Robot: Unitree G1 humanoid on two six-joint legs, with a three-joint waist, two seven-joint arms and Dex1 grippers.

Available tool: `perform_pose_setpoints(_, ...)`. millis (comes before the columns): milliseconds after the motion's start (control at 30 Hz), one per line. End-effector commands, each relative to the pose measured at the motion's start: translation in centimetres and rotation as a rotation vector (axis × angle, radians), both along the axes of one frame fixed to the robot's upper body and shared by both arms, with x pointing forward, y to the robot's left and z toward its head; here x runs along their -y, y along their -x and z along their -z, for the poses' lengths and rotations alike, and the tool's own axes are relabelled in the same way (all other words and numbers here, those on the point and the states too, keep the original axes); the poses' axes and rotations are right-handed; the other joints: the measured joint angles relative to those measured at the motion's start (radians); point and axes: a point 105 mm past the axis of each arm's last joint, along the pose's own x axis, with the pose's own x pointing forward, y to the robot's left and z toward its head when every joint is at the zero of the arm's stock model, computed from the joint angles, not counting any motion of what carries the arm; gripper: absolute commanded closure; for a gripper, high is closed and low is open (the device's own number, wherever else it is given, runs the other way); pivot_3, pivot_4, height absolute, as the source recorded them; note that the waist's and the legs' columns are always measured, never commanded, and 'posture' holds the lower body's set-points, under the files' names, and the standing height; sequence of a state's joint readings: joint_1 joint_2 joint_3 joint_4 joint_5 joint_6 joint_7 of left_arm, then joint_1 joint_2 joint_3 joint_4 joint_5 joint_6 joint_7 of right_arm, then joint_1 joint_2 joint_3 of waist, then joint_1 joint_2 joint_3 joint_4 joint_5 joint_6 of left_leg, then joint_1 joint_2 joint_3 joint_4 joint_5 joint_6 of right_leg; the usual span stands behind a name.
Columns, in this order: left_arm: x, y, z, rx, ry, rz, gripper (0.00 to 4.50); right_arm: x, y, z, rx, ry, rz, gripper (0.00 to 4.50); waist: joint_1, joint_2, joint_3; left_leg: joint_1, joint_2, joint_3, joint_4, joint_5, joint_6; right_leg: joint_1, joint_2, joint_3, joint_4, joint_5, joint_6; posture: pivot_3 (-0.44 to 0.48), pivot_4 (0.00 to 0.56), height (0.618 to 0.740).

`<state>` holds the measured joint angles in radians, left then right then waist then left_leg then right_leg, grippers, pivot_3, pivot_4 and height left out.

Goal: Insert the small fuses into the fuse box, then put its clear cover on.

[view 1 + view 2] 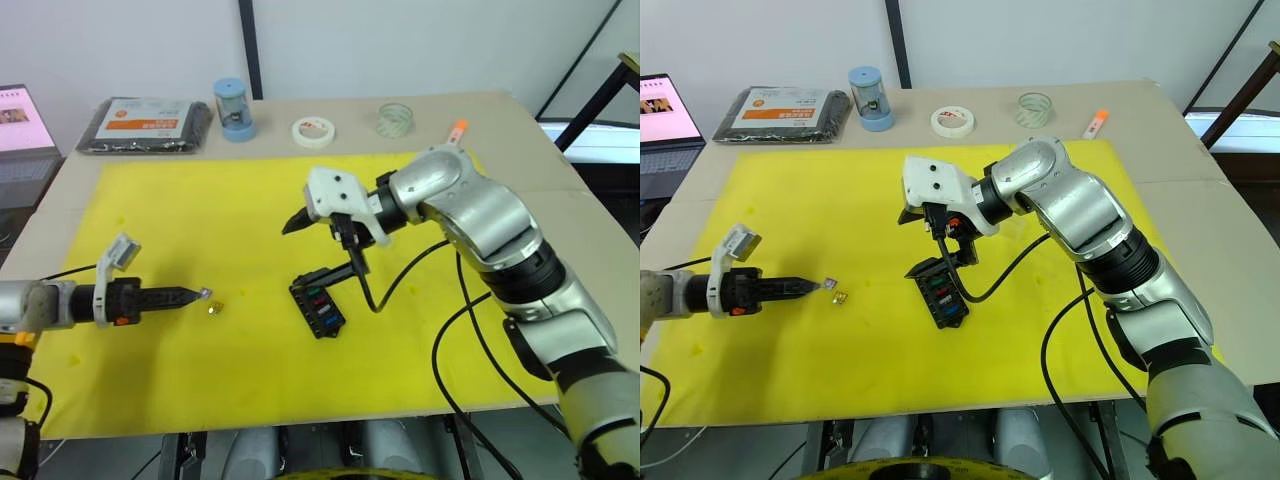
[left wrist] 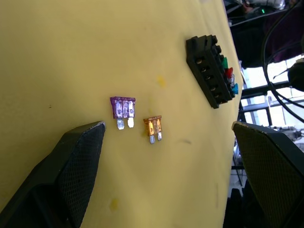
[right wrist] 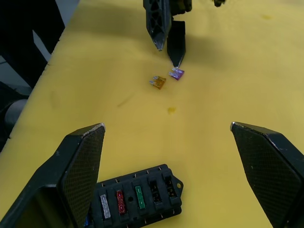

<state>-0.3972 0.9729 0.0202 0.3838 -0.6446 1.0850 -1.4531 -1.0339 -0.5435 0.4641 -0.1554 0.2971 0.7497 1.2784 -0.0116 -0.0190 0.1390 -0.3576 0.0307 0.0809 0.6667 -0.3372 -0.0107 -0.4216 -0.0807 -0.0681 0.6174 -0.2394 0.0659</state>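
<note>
Translucent plastic fuses (image 2: pixel 122 107) with metal blades, matt yellow mat (image 1: pixel 180 220).

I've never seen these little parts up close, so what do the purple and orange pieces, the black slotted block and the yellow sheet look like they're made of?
The small purple fuse and small orange-yellow fuse look like see-through plastic with shiny metal prongs. The black rectangular fuse box seems matte moulded plastic. The yellow sheet looks like soft, dull mat or felt, though that is uncertain.
</note>
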Motion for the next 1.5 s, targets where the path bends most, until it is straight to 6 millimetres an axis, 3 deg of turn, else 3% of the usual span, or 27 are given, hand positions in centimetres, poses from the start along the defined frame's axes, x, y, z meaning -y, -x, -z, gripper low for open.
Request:
perform_pose_setpoints(33,0.2,-0.2,0.7,-0.025,-0.011,-0.004,0.00,0.0,0.4,-1.0,0.045,-0.014,-0.019,0.01,0.001,0.000,0.000,0.000,0.000,0.000,0.000,0.000,0.000,0.000,0.000,0.000,0.000,0.000,0.000,0.000,0.150,0.740)
perform_pose_setpoints(400,1.9,-1.1,0.8,-0.015,0.032,0.024,0.00,0.0,0.5,-1.0,0.060,-0.007,-0.022,0.01,0.008,0.000,0.000,0.001,-0.001,-0.002,0.001,0.000,0.000,0.002,-0.001,0.000,0.000,0.000,0.000,0.000,0.150,0.740)
perform_pose_setpoints(600,1.8,-1.2,1.1,-0.013,0.024,0.015,0.00,0.1,0.4,-0.7,0.065,0.002,-0.020,0.01,0.018,0.000,0.000,0.001,-0.001,-0.002,0.001,0.000,0.000,0.003,-0.001,0.000,0.000,0.000,0.000,0.000,0.150,0.740)
perform_pose_setpoints(700,1.6,-1.2,1.4,-0.017,0.019,0.005,0.58,0.1,0.5,-0.7,0.066,0.004,-0.020,0.00,0.018,0.000,0.000,0.001,-0.001,-0.002,0.001,0.000,0.000,0.003,-0.001,0.000,0.000,0.000,0.000,0.000,0.150,0.740)
perform_pose_setpoints(833,1.2,-1.1,1.6,-0.025,0.022,-0.016,2.01,0.2,0.4,-0.6,0.068,0.005,-0.020,0.00,0.012,0.000,0.000,0.001,-0.001,-0.002,0.001,0.000,0.000,0.002,-0.001,0.000,-0.001,0.000,0.000,0.000,0.150,0.740)
perform_pose_setpoints(1067,0.5,-0.5,2.4,-0.036,0.000,-0.033,2.01,0.1,0.3,-0.5,0.077,0.010,-0.026,0.00,-0.002,0.000,0.000,0.001,-0.001,-0.002,0.001,0.000,0.000,0.002,-0.001,0.000,0.000,0.000,0.000,0.000,0.150,0.740)
perform_pose_setpoints(1167,0.3,-0.5,2.5,-0.036,-0.005,-0.042,2.64,0.1,0.3,-0.4,0.078,0.010,-0.028,0.00,-0.003,0.000,0.000,0.001,0.000,-0.002,0.001,0.000,0.000,0.002,-0.001,0.000,0.000,0.000,0.000,0.000,0.150,0.740)
perform_pose_setpoints(1300,0.1,-0.3,2.7,-0.039,-0.007,-0.043,4.00,0.1,0.2,-0.4,0.081,0.013,-0.030,0.00,-0.003,0.000,0.000,0.001,0.000,-0.001,0.000,0.000,0.000,0.002,-0.001,0.000,-0.001,0.000,0.000,0.000,0.150,0.740)
perform_pose_setpoints(1500,-0.1,-0.1,2.9,-0.042,-0.007,-0.052,4.00,0.1,0.2,-0.2,0.086,0.019,-0.029,0.00,-0.005,0.000,0.000,0.001,0.000,-0.001,0.000,0.000,0.000,0.002,0.000,0.000,0.000,0.000,0.000,0.000,0.150,0.740)
